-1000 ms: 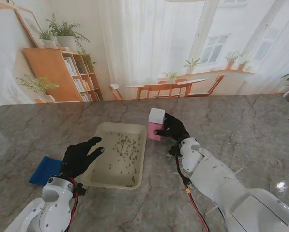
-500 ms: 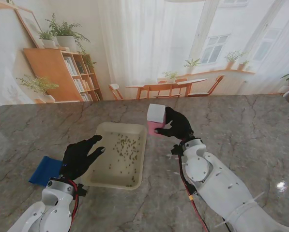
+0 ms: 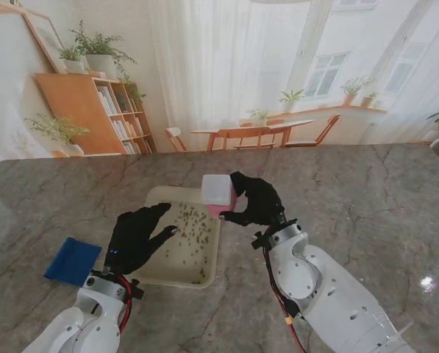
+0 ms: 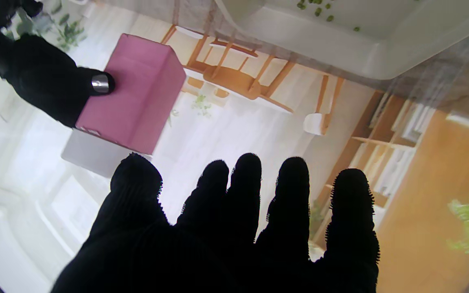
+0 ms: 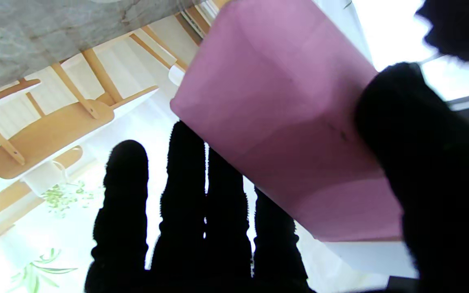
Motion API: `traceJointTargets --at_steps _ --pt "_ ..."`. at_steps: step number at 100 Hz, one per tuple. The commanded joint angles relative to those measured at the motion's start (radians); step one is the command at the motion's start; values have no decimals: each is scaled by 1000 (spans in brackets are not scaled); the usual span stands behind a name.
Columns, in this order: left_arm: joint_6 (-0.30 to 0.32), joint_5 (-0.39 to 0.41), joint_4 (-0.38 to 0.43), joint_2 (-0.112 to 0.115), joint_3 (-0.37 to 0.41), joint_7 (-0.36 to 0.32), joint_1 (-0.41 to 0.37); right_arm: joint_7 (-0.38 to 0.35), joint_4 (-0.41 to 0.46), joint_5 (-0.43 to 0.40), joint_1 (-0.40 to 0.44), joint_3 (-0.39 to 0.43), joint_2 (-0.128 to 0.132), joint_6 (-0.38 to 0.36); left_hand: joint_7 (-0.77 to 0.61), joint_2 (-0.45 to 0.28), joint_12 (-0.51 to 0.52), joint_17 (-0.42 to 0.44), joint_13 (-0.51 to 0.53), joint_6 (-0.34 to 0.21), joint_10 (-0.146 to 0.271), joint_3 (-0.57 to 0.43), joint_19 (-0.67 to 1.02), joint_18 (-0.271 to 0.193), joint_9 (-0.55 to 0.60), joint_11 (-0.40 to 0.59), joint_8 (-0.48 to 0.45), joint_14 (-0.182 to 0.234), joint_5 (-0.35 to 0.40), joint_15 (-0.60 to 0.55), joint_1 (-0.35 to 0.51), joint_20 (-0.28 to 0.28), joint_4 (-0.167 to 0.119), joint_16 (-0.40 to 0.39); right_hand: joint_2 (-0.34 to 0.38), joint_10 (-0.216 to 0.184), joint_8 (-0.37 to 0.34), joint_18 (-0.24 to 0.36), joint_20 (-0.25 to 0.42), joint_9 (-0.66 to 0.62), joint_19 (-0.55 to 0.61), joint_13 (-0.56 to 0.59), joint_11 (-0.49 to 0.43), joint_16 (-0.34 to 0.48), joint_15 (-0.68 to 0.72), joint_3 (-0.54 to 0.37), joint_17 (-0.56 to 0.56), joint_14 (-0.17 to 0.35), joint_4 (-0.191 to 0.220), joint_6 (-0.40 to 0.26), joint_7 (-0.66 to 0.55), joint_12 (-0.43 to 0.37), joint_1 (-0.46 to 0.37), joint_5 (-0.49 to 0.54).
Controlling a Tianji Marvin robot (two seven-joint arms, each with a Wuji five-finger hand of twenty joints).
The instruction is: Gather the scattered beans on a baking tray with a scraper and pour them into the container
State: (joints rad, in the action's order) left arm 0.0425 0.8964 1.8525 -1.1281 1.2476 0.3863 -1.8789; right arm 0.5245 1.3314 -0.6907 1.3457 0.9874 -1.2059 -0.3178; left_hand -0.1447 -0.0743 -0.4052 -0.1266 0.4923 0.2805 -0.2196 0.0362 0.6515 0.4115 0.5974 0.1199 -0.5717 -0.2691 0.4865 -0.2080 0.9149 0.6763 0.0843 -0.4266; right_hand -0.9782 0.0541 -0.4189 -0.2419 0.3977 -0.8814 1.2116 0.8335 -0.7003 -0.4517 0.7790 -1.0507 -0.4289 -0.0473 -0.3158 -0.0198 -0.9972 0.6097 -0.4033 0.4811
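A cream baking tray point(image 3: 154, 265) lies mid-table with green beans point(image 3: 193, 220) scattered inside. My right hand point(image 3: 257, 200) is shut on a pink box with a white end point(image 3: 218, 191), held in the air over the tray's far right corner. The left wrist view shows that box point(image 4: 136, 93), the right hand point(image 4: 43, 81) pinching it, and the tray point(image 4: 381, 44). In the right wrist view the box point(image 5: 283, 122) sits between thumb and fingers point(image 5: 202, 211). My left hand point(image 3: 138, 239) hovers open over the tray's left rim, fingers point(image 4: 246, 195) spread. A blue scraper point(image 3: 72, 261) lies left of it.
The tray and scraper rest on a grey marble table point(image 3: 366, 198). The scraper lies flat near the table's left side, just outside my left wrist. Behind the far table edge is a printed room backdrop.
My right hand has lifted the pink box off the table and carried it left, over the tray's far right corner. My left hand has moved right and farther, over the tray's rim.
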Motion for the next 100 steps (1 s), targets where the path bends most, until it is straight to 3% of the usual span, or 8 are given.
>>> traceJointTargets --at_steps 1,19,31,47,69,100 --pt "-14 21 4 2 -22 -3 17 2 15 -40 12 -15 14 -3 36 11 25 35 -58 48 3 0 -8 -30 -67 -29 35 21 -57 24 -1 -31 -60 10 144 -157 -93 6 -12 -149 2 67 -169 -38 25 -206 -23 66 59 -190 -107 126 -188 111" --pt "-79 185 13 25 -73 6 54 13 32 -99 6 -46 26 19 116 47 97 120 -235 178 -54 -5 -136 -64 -286 -76 144 3 -266 79 -75 -116 -68 71 139 -163 -95 8 -16 -155 1 73 -157 -38 17 -205 -30 69 59 -202 -109 129 -188 115" --pt "-105 263 19 34 -96 32 75 15 46 -122 5 -59 30 43 137 65 125 170 -336 248 -107 -6 -199 -77 -387 -91 176 -24 -346 90 -105 -155 -69 94 137 -163 -96 9 -18 -158 0 73 -151 -38 15 -203 -31 70 59 -206 -112 130 -190 116" --pt "-56 289 53 42 -95 15 88 29 47 -156 0 -76 35 64 143 94 130 169 -347 263 -117 1 -211 -88 -387 -81 203 -24 -335 79 -135 -172 -68 103 139 -168 -97 9 -20 -157 1 74 -147 -39 13 -202 -31 74 60 -213 -116 132 -189 114" --pt "89 245 92 54 -67 -140 110 63 23 -175 -15 -96 34 60 92 158 128 131 -295 231 -100 -7 -213 -108 -307 -64 176 -5 -298 81 -149 -191 -70 124 141 -174 -98 11 -22 -155 1 74 -145 -40 13 -199 -33 78 61 -225 -126 129 -188 110" --pt "151 255 59 67 -73 -235 197 85 10 -190 -21 -106 35 42 63 163 116 83 -229 213 -95 -13 -152 -134 -266 -55 144 -5 -264 50 -79 -169 -71 107 145 -186 -92 13 -24 -153 0 72 -145 -38 8 -195 -32 88 61 -243 -132 125 -184 101"
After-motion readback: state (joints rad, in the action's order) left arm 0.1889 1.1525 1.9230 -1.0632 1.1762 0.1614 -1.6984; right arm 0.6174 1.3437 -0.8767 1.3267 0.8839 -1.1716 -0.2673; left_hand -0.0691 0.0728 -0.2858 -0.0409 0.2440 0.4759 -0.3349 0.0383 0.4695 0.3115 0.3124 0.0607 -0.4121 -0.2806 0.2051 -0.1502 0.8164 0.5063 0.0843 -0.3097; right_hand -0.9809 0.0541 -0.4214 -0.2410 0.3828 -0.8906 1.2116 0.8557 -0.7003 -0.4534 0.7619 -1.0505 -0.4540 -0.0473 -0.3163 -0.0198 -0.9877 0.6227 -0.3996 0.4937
